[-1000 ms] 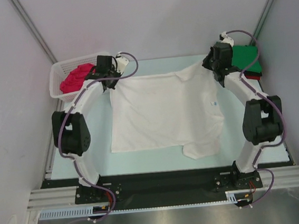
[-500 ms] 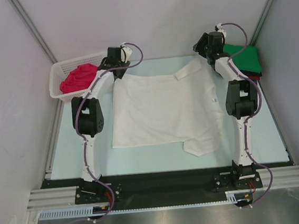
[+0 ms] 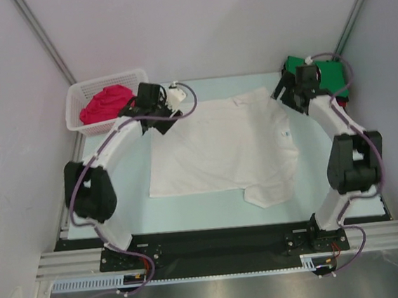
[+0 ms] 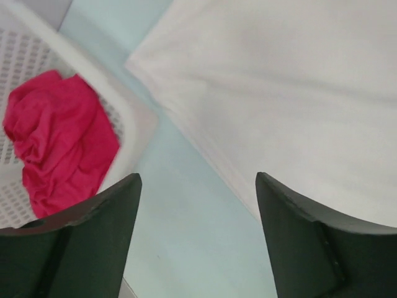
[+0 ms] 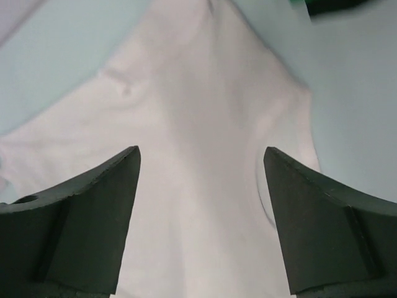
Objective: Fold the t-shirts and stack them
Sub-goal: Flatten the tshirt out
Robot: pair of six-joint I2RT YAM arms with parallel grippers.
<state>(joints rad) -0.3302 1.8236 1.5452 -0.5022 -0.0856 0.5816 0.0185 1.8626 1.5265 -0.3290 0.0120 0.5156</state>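
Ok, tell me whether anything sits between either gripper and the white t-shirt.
Nothing visible does. The left gripper and right gripper hang open by the white t-shirt at its far edge; the basket sits off to the side.

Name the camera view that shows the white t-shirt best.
Top external: the whole white t-shirt shows, spread on the table. Left wrist catches only one corner; right wrist a wide part with its far edge.

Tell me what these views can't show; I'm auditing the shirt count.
Top view: chest mark on the white t-shirt, too small to read.
Top view: green t-shirt, partly behind the right arm; anything beneath is unclear.
Left wrist: magenta-red t-shirt, lower part behind the left pincer.
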